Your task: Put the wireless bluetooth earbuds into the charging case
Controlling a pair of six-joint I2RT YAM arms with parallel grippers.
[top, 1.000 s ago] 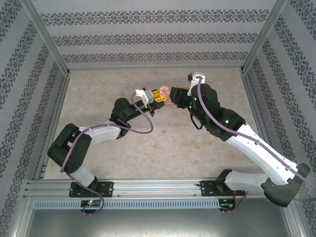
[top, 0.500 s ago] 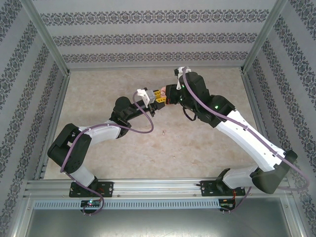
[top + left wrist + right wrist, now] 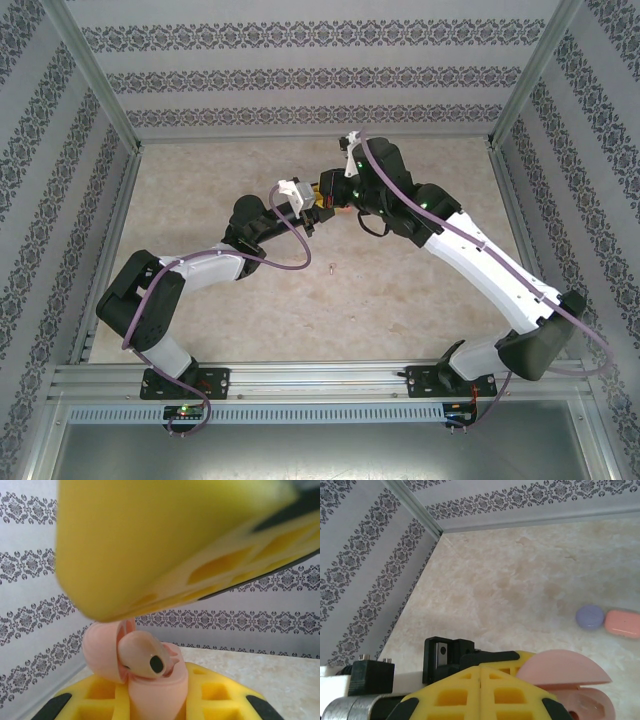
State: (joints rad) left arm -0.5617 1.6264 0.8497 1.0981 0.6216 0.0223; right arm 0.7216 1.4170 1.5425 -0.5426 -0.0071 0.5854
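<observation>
Earbud point(image 3: 140, 655), pale salmon with a dark spot at its tip, sits half-seated in the mouth of the open charging case point(image 3: 155, 695), which is the same colour and is held up off the counter point(image 3: 520, 580). The left tool point(image 3: 152, 692) is clamped on the case's lower shell, one yellow finger on each side of it. The hinged lid point(image 3: 565, 669) stands open behind the bud.

Just above the case hangs the right tool point(image 3: 480, 690), its two yellow fingers pressed flat together with nothing visible between them. From the left wrist camera, one of those fingers looms blurred directly over the case, and as far as can be told it is not touching the bud.

Well apart from the case, a closed purple case point(image 3: 590, 616) and a closed coral-pink case point(image 3: 622, 624) lie on the counter just beside each other.

The step in hand appears to be seating this bud in its well, since it looks tilted and proud of the case rather than dropped home. The next move likely calls for a short, gentle push from the closed right fingertips straight onto the bud while the left tool steadies the case. An off-centre press could flick the bud out or twist the case in its grip.
</observation>
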